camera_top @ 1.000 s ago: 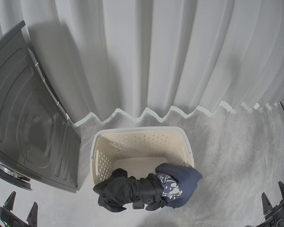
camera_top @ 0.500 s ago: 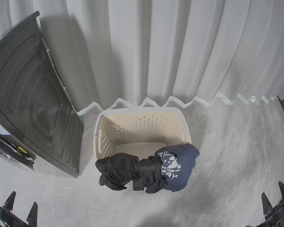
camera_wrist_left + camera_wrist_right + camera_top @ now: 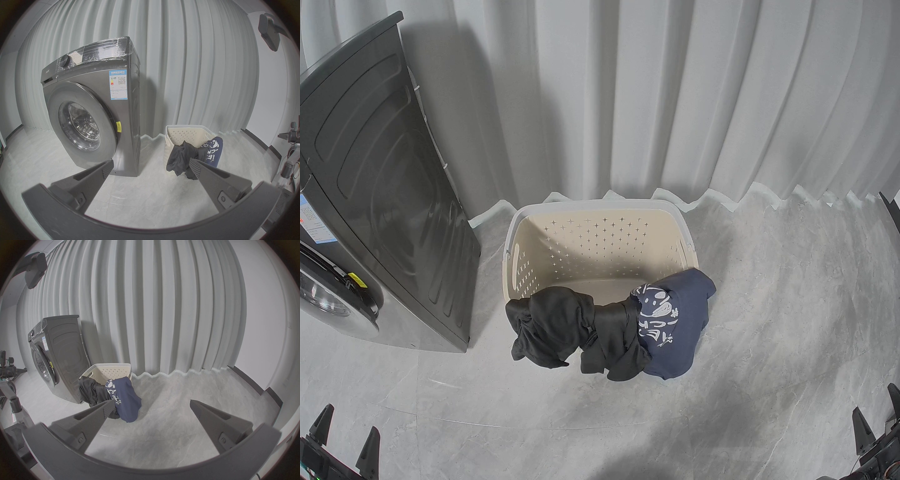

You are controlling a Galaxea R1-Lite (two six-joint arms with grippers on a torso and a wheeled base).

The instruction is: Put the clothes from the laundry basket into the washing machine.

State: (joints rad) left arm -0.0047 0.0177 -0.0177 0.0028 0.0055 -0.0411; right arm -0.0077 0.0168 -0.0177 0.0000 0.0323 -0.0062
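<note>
A cream plastic laundry basket [image 3: 600, 204] with a white rim and star-shaped holes in its walls stands on a pale grey marble-patterned floor [image 3: 794, 312], close in front of a white pleated curtain [image 3: 650, 94]. Two garments hang over the basket's near rim, partly inside it and partly down its outer wall. A crumpled black garment [image 3: 553, 322] lies on the side nearer the washer. A navy blue garment [image 3: 678, 312] with a white print lies on the other side. The two touch and bunch together at the middle of the rim.

A dark grey front-loading washing machine [image 3: 387, 181] with a round glass door stands just beside the basket, on the robot's left, its ribbed side panel turned toward the basket.

The left end effector [image 3: 150, 162] hangs low and well apart from the basket, its two dark pointed fingers spread wide with nothing between them. The right end effector [image 3: 152, 402] is low on the robot's right, also well apart from the basket, its fingers likewise spread wide and empty.
</note>
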